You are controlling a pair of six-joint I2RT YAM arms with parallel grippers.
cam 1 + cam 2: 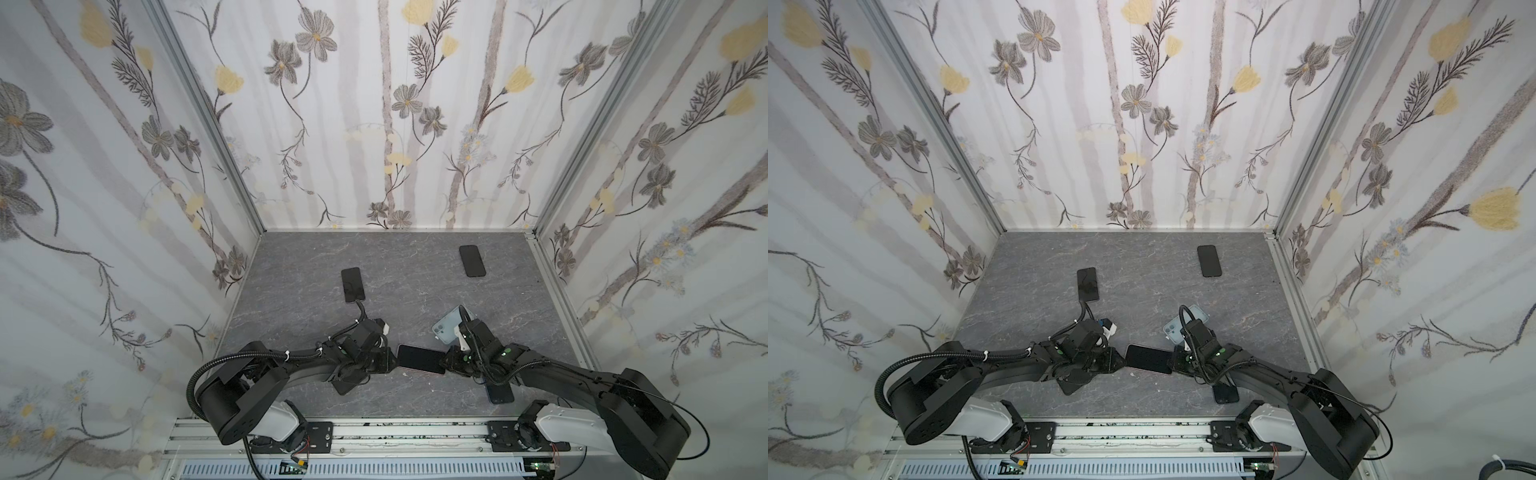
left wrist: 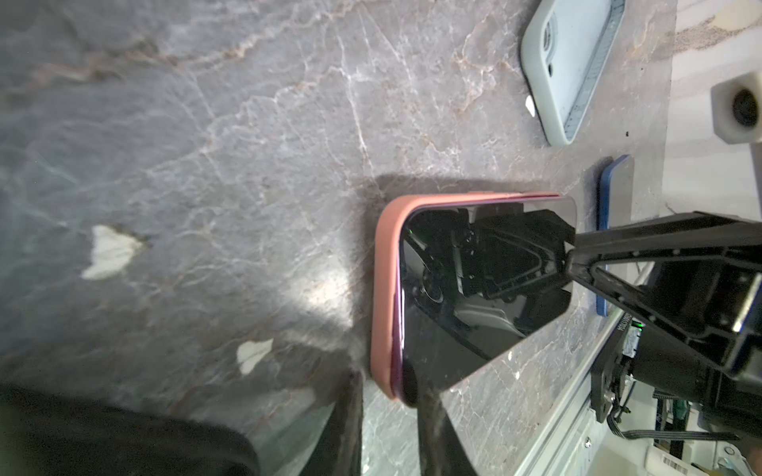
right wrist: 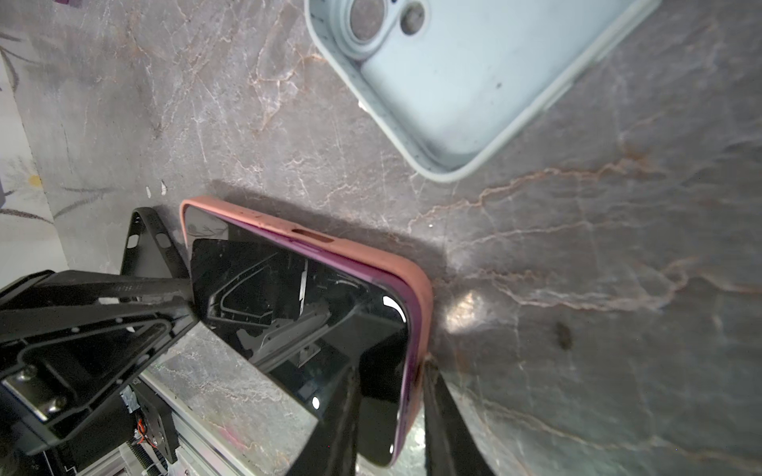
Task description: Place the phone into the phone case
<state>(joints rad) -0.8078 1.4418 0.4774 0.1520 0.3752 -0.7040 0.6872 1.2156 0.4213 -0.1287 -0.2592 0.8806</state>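
A dark-screened phone [image 1: 422, 358] lies flat on the grey marble table [image 1: 299, 299], seated in a pink phone case [image 2: 385, 288]. A strip of its purple side shows above the rim. The left gripper [image 1: 394, 360] and the right gripper [image 1: 447, 362] meet it from opposite short ends. In each wrist view the fingers stand narrowly apart with that end between them: one finger [image 3: 338, 420] lies over the glass, and its partner sits against the outside of the case rim. A pale blue case [image 3: 474, 82] rests hollow side up just beyond the right gripper's fingers. A blue phone [image 2: 614, 230] lies under that arm, back from its fingers. A black phone [image 1: 353, 284] lies well past the left fingertips, a second black phone [image 1: 472, 260] well past the right.
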